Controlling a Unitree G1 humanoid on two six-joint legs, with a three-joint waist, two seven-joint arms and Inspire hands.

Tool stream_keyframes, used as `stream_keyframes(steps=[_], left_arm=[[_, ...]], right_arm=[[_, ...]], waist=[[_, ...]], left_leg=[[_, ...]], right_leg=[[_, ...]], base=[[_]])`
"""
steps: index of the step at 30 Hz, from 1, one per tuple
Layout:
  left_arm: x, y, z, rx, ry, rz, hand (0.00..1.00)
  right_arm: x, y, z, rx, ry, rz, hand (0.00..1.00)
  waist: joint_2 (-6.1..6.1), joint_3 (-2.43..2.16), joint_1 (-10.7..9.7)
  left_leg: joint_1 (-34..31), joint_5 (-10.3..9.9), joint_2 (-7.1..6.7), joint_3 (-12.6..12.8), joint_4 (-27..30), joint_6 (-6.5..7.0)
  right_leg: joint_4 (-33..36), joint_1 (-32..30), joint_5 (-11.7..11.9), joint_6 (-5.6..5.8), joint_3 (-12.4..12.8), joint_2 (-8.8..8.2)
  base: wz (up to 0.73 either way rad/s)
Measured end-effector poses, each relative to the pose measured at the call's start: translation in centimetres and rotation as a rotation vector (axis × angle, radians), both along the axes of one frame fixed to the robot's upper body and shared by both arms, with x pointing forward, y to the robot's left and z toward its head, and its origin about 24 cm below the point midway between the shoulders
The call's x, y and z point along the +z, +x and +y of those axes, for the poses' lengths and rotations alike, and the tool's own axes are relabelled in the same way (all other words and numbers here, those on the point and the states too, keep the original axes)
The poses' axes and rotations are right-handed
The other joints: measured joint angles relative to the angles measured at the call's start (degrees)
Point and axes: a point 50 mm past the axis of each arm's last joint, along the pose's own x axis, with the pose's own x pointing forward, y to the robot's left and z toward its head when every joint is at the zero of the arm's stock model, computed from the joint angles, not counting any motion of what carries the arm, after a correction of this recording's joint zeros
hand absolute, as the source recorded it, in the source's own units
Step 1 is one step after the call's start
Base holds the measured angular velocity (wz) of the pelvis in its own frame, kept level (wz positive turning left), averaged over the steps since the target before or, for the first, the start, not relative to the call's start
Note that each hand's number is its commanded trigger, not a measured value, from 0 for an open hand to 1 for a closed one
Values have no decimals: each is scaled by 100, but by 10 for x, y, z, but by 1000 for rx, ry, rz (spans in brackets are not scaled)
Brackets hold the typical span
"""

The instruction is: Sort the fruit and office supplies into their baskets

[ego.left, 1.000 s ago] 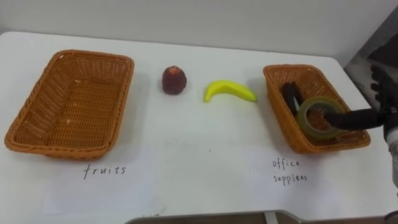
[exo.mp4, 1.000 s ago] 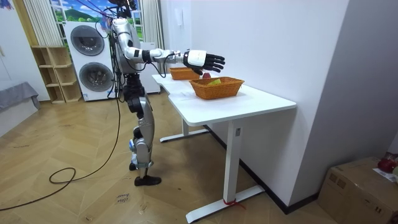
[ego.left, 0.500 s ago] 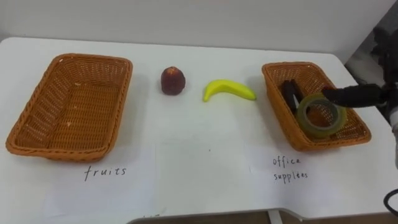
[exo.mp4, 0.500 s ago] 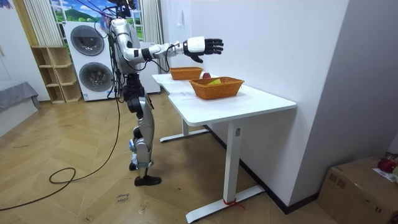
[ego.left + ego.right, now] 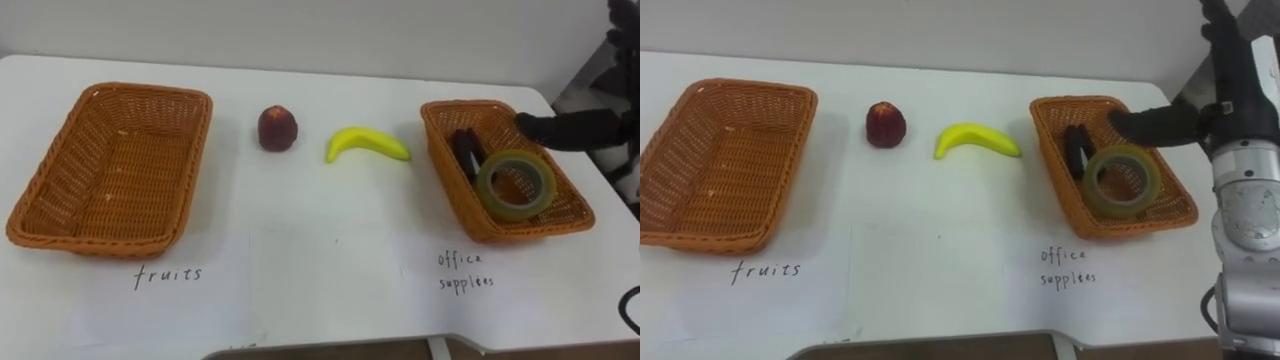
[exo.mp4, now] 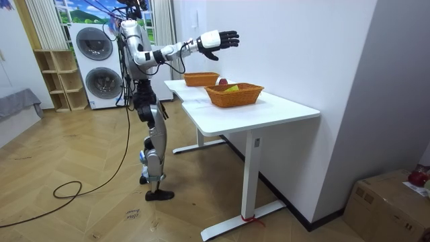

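Observation:
A dark red apple (image 5: 278, 128) and a yellow banana (image 5: 367, 145) lie on the white table between two wicker baskets. The large left basket (image 5: 60, 150) holds nothing. In the smaller right basket (image 5: 440, 160) are a roll of tape (image 5: 513, 211) and a black office item (image 5: 466, 152). My right hand (image 5: 1238, 100) hangs open above that basket's far right corner, thumb (image 5: 570, 128) pointing left, nothing in it. The room view has this hand (image 6: 218, 40) raised high over the table.
Handwritten labels sit on paper in front of each basket, one (image 5: 168, 273) by the left, one (image 5: 465, 272) by the right. The table's front edge (image 5: 330, 350) is close below. A wall runs behind the table.
My right hand has risen from just over the tape roll and drawn back up to the right. The tape stays in the right basket; the fruit has not moved.

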Motion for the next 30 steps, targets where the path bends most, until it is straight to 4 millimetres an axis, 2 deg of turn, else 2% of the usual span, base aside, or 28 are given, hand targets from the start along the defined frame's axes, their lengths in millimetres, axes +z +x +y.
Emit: stream_keyframes(steps=[8, 12, 18, 23, 26, 30], left_arm=[[0, 2, 0, -11, 0, -3, 0], [-2, -4, -1, -7, -8, 22, 0], [-4, -14, -2, -3, -19, 55, 0], [-4, -22, -2, -17, -16, 99, 0], [-5, -21, -3, -40, -12, 112, 0], [-5, -19, -5, -58, -15, 121, 0]], right_arm=[[7, 0, 4, 7, -24, -30, 0], [4, 3, 13, 38, 7, -30, 0], [9, 7, 22, 61, 5, -62, 0], [25, 18, 35, 86, -18, -121, 0], [25, 22, 39, 100, -18, -119, 0], [22, 30, 47, 125, -22, -98, 0]], waist=[[-47, -31, 150], [-70, -45, 205], [-67, -16, 359], [-89, -30, 431], [-110, -36, 499], [-122, -21, 508]], left_leg=[[-3, -5, 28, 10, -17, -7], [3, -5, 28, -3, -20, -9], [-48, -9, 25, -22, -64, -14], [-190, -10, 16, -24, 26, -21], [-261, -8, 26, -43, 55, -25], [-356, -8, 25, -98, 93, -25]], right_leg=[[-7, -4, 1, -1, -1, 13], [-17, -3, 1, -2, 3, 17], [-21, -35, 1, -2, -14, 19], [-26, -151, 12, -20, -13, 38], [-27, -190, 13, -22, -72, 31], [-29, -244, 13, -22, -115, 13]], base=[[0], [0], [1], [0], [6], [8]])
